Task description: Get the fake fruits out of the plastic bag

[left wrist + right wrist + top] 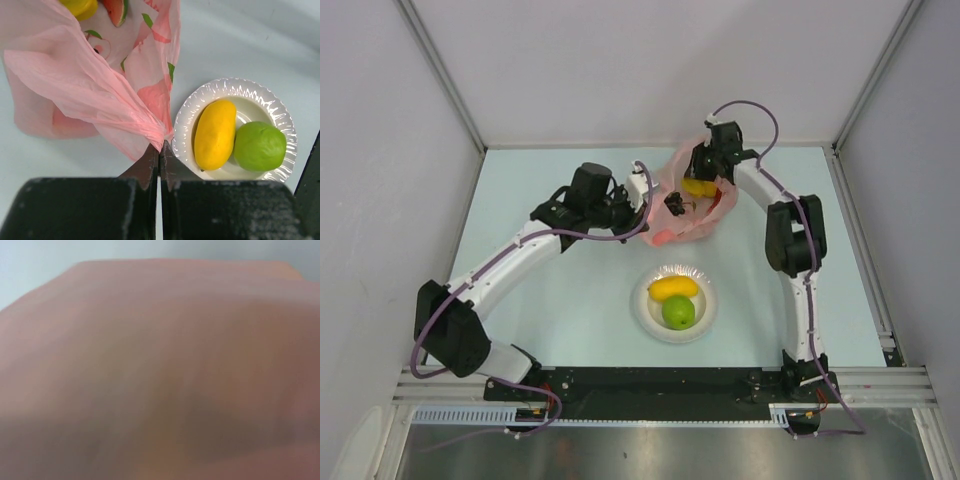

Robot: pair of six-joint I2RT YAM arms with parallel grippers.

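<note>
The pink plastic bag (692, 222) lies at the back centre of the table. My left gripper (647, 190) is shut on its left edge; in the left wrist view the jaws (160, 148) pinch a gathered fold of the bag (75, 85). Through the bag mouth I see a yellow fruit (80, 6) and a watermelon slice (116, 10). My right gripper (704, 176) reaches into the bag from behind, above the yellow fruit (698, 187); its fingers are hidden. A dark piece (675, 204) sits in the bag. The right wrist view shows only blurred pink film (160, 360).
A white plate (640, 303) stands in front of the bag and holds an orange-yellow oblong fruit (673, 288) and a green apple (679, 313). Both show in the left wrist view, the oblong one (215, 134) and the apple (260, 146), on the plate (235, 86).
</note>
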